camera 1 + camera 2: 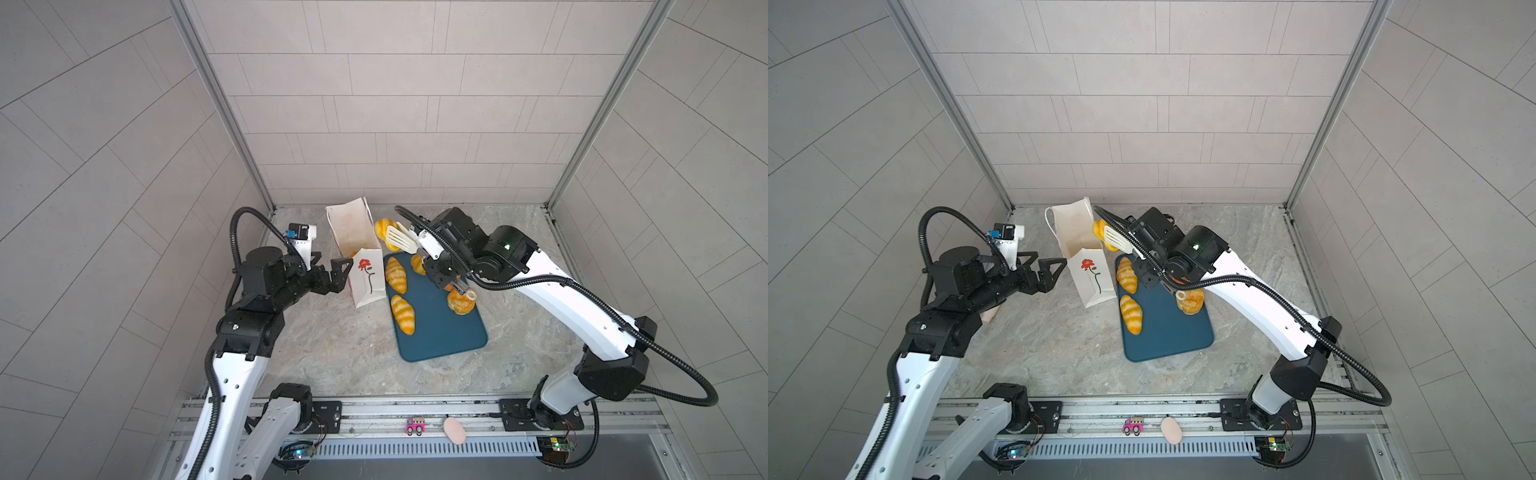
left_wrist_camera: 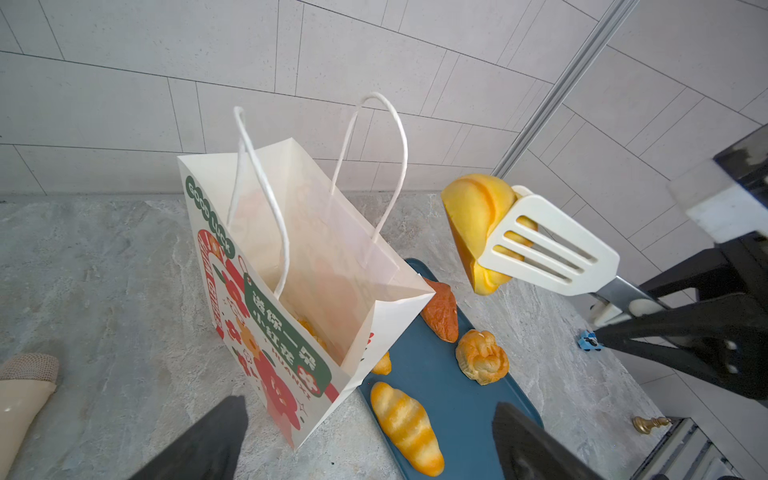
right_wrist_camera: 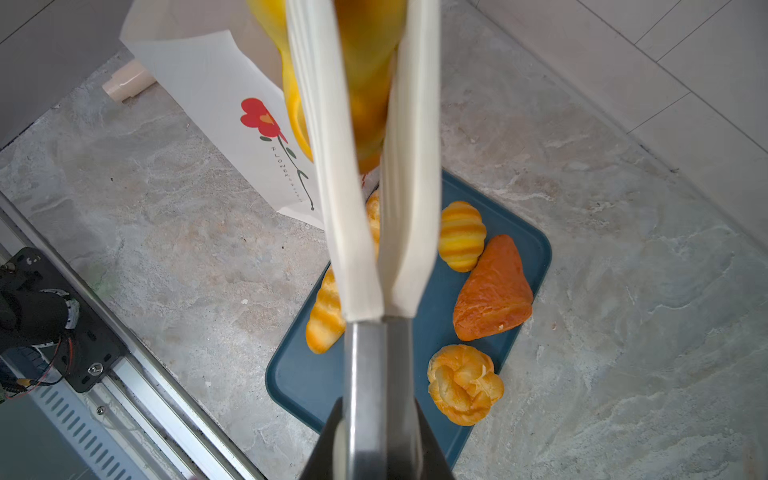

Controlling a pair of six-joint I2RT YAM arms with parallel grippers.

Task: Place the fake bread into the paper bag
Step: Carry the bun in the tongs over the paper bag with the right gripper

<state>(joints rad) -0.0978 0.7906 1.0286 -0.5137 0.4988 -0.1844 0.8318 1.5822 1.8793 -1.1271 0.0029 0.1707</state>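
Left jaws wide open, just beside the bag (image 1: 365,278); right jaws clamped on tongs (image 1: 400,240), seen in both top views. Tongs pinch one yellow bread (image 1: 382,227), raised near the bag's mouth, not yet inside. Left wrist: another piece (image 2: 313,334) lies in the bag. Right wrist: five wait on the tray (image 3: 299,382). I judge them glossy, light, likely squashy; pinch mid-body.

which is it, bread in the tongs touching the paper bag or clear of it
Apart. The left wrist view shows bare floor between the held bread and the paper bag.
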